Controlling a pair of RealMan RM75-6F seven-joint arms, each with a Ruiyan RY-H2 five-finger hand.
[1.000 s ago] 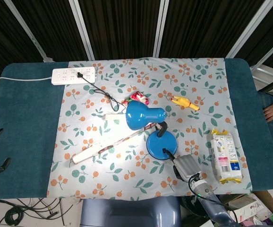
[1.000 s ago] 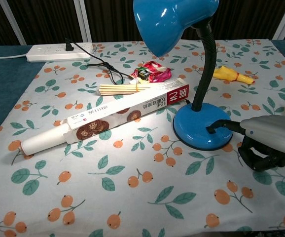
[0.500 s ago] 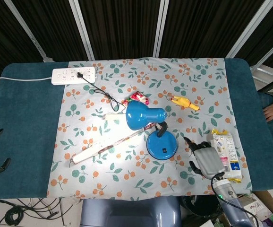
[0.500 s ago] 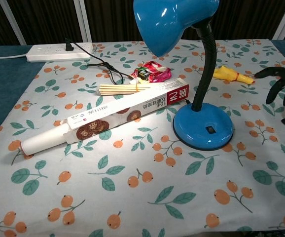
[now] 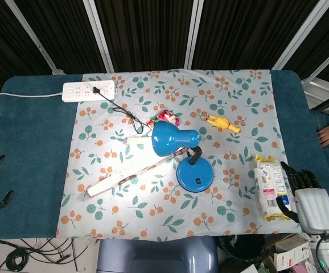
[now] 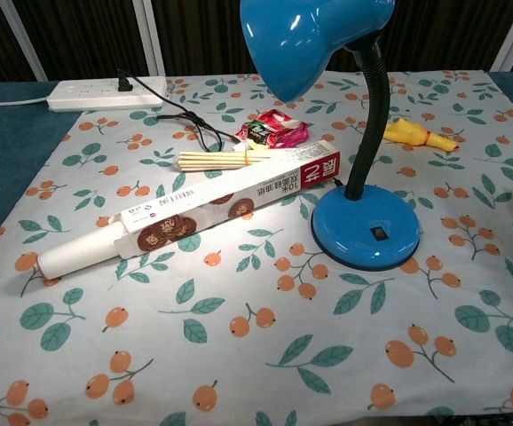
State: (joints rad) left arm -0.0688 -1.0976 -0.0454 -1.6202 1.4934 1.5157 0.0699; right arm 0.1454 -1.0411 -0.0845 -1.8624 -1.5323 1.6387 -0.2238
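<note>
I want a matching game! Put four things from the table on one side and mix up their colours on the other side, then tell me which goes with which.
Things:
1. desk lamp
2. power strip
3. rubber chicken toy
4. snack wrapper

Colours:
A. yellow
B. red and pink
C. blue
D. white

Pairs: 1-C, 2-D, 3-A, 4-B
</note>
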